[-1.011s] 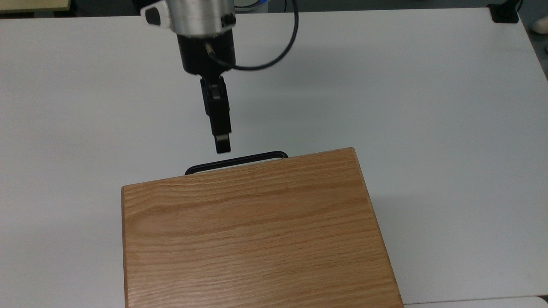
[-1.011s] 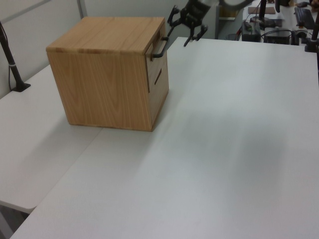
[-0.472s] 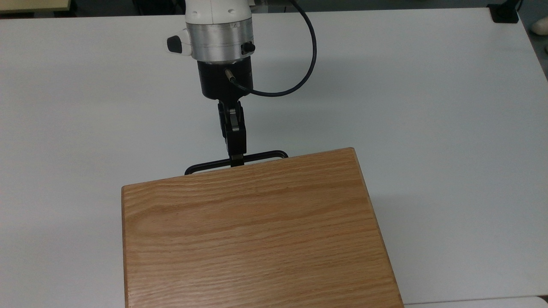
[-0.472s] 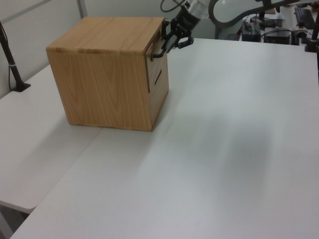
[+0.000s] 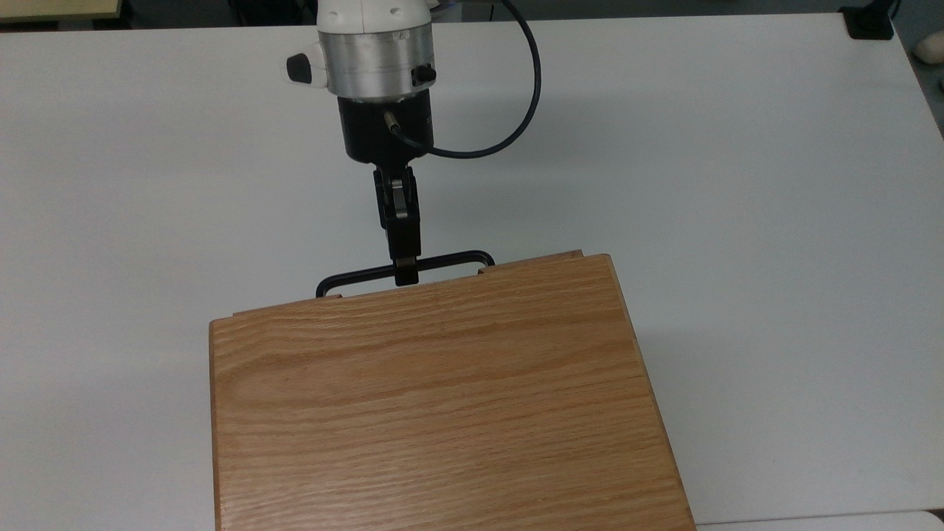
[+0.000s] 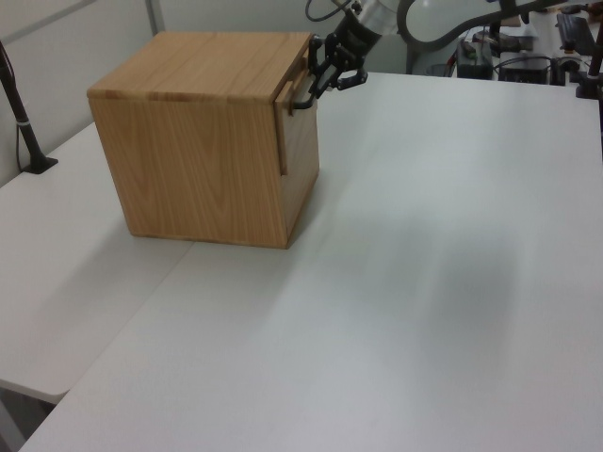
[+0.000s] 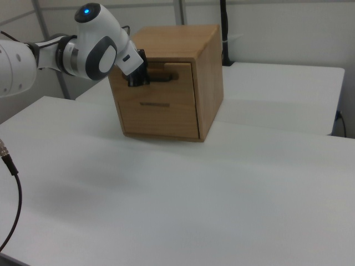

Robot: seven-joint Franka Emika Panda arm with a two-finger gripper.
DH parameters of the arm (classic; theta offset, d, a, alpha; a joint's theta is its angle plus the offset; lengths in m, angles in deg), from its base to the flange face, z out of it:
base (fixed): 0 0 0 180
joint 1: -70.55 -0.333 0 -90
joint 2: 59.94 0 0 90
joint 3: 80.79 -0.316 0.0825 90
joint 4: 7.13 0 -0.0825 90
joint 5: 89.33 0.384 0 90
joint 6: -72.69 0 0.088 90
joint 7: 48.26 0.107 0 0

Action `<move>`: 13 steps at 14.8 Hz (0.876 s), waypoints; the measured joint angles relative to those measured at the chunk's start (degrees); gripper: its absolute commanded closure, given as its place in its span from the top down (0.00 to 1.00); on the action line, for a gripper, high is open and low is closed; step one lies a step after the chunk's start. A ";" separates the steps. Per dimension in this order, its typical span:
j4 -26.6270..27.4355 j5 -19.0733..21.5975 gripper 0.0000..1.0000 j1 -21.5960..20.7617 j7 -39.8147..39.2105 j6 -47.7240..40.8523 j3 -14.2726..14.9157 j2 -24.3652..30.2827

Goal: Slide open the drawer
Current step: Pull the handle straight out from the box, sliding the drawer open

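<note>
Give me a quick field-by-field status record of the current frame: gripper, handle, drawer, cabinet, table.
gripper: at the middle of the handle bar, fingers on the bar; grip looks shut
handle: black metal bar, crosswise in the top view, standing off the drawer front
drawer: top one, slid out slightly; front panel edge shows past the cabinet top in the top view
cabinet: oak box, upright on the table, a second drawer front below in the right view
table: white, bare around the cabinet
task state: opening just begun, most of the travel left
</note>
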 measured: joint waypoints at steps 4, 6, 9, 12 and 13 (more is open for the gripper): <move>6.67 0.09 0.00 0.16 -0.60 0.00 0.08 5.32; 10.54 2.08 0.00 0.28 -2.83 -0.01 0.30 8.40; 17.73 7.40 0.00 0.28 -9.68 -0.21 1.63 14.40; 21.86 9.23 0.00 0.23 -13.47 -5.87 3.32 19.70; 22.43 9.41 0.00 0.22 -14.32 -8.31 4.00 21.03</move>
